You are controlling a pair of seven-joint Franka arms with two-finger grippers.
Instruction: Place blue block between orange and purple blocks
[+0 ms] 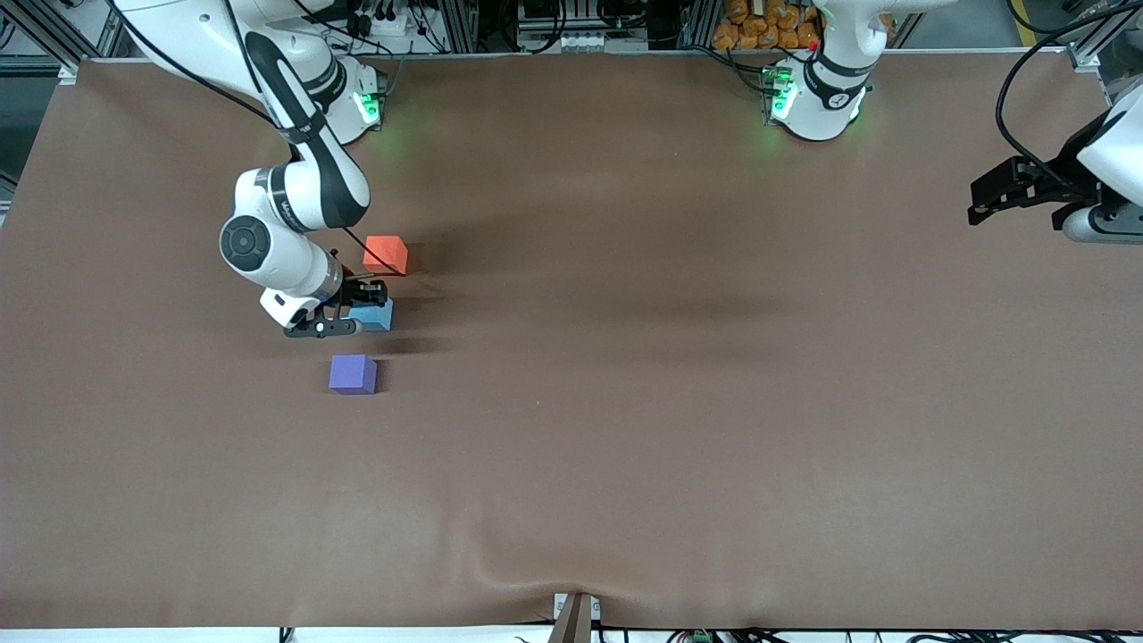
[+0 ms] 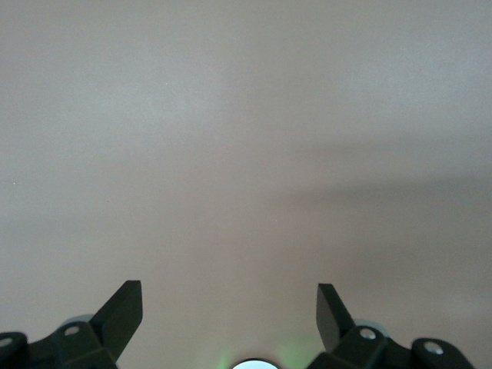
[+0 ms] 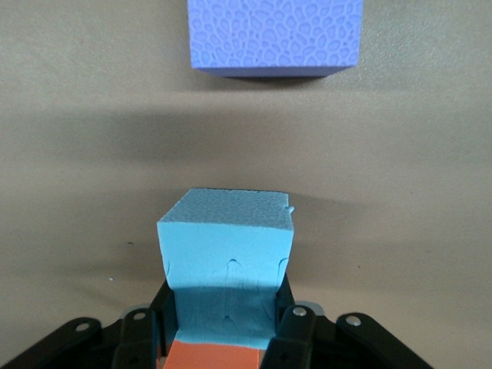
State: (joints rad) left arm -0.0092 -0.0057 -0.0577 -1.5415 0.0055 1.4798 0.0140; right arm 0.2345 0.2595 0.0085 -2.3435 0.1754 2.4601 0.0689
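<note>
Right pincer (image 1: pixel 357 314) sits low between the orange block (image 1: pixel 386 254) and the purple block (image 1: pixel 353 373), clamped on the blue block (image 1: pixel 379 314). In the right wrist view both fingers (image 3: pixel 288 319) press into the blue block's (image 3: pixel 227 246) sides and the foam dents slightly at the contact. Whether the blue block rests on the desk (image 1: pixel 670 402) or hangs just above it, can't tell.

Relative to that pincer: the orange block lies just beside it toward the robot bases, the purple block near it toward the front camera, apart from the blue block with bare desk between them. In the wrist view the purple block (image 3: pixel 274 37) shows ahead of the held block, and an orange face (image 3: pixel 215 357) shows right under the pincer body. A thin black cable crosses over the orange block in the front view. Nothing else stands around the three blocks.

Left pincer (image 1: pixel 1009 192) waits up over the left arm's end of the desk, well apart from the blocks, fingers (image 2: pixel 119 315) spread wide and holding nothing; only bare desk (image 2: pixel 246 154) below it.
</note>
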